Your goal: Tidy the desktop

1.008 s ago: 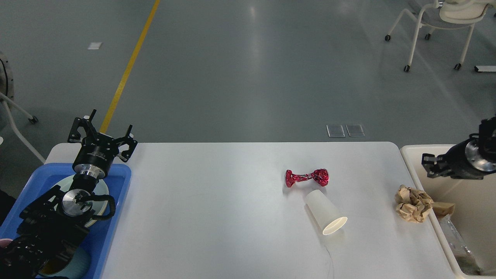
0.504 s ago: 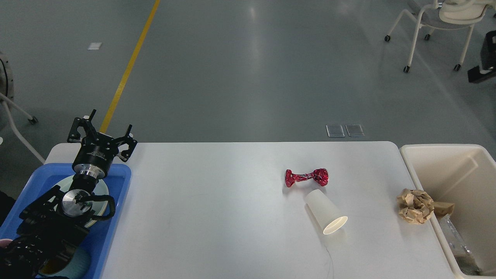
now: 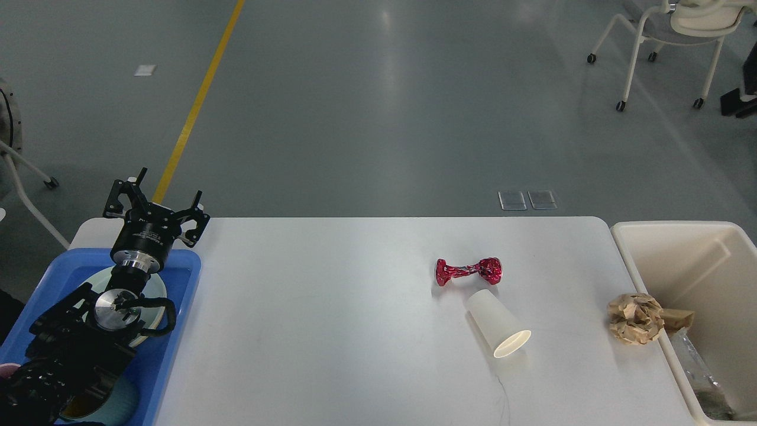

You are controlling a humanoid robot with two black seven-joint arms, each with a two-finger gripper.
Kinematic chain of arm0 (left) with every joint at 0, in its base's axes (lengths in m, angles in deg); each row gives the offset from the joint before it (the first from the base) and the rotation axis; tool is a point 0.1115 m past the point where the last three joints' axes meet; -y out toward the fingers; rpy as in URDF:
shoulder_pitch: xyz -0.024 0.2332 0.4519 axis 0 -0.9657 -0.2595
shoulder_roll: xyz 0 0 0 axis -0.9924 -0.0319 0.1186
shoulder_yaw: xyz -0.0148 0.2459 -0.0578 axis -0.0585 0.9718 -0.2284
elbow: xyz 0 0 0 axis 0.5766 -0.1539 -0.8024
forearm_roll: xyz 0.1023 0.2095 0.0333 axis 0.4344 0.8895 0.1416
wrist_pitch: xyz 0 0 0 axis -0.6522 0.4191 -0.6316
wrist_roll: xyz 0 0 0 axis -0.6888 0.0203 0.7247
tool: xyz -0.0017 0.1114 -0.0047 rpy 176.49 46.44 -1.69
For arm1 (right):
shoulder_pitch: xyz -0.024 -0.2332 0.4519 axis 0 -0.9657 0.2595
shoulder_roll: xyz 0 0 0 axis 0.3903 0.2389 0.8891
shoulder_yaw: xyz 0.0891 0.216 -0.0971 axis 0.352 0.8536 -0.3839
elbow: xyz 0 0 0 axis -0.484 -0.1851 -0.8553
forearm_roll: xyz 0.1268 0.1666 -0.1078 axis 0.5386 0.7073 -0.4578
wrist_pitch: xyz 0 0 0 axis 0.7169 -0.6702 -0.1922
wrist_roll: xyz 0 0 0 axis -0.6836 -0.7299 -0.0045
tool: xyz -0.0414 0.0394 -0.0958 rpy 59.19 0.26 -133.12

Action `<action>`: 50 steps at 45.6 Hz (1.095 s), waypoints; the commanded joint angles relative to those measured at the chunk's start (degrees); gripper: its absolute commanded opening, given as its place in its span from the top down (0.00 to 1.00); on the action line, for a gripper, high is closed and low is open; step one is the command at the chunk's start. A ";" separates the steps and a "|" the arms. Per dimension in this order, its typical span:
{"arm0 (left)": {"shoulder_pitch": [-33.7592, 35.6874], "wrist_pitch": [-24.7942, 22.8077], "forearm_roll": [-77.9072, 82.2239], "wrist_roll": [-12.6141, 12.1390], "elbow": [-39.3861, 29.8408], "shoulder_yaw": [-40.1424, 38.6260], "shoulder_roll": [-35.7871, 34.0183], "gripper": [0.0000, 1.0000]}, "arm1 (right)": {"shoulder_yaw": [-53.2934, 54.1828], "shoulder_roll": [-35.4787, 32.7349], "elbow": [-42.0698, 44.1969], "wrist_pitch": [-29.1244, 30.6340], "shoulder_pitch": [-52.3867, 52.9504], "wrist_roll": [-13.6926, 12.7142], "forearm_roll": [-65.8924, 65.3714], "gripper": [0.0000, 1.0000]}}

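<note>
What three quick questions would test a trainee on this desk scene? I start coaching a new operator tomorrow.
1. True or false: the white paper cup stands upright on the desktop.
2. Which item lies closest to the cream bin? A) red foil wrapper B) crumpled brown paper C) the paper cup
3. Fill in: the left end effector hovers near the far end of the ______ tray.

Key
1. False; it lies on its side, mouth toward the camera.
2. B; it sits against the bin's near wall.
3. Blue; its fingers are spread open and hold nothing.
</note>
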 commanded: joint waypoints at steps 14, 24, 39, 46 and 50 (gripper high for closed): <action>0.04 -0.01 -0.04 0.00 0.00 0.00 0.00 0.01 | 0.63 -0.32 5.98 -30.24 -46.29 -3.03 0.52 0.00; 0.04 -0.01 -0.04 0.00 0.00 0.00 0.00 0.01 | 9.23 2.68 22.68 -35.53 -70.30 -3.04 7.64 0.00; 0.04 -0.01 -0.04 0.00 0.00 0.00 0.00 0.01 | 21.71 5.93 28.58 -36.68 -83.14 -3.12 8.79 0.00; 0.04 -0.01 -0.04 -0.09 0.00 0.00 0.00 0.01 | 26.38 6.63 30.95 -36.68 -86.57 -3.56 10.54 0.00; 0.04 -0.01 0.04 0.00 0.00 0.00 0.00 0.01 | 26.64 8.39 32.88 -37.20 -87.80 -3.48 10.98 0.00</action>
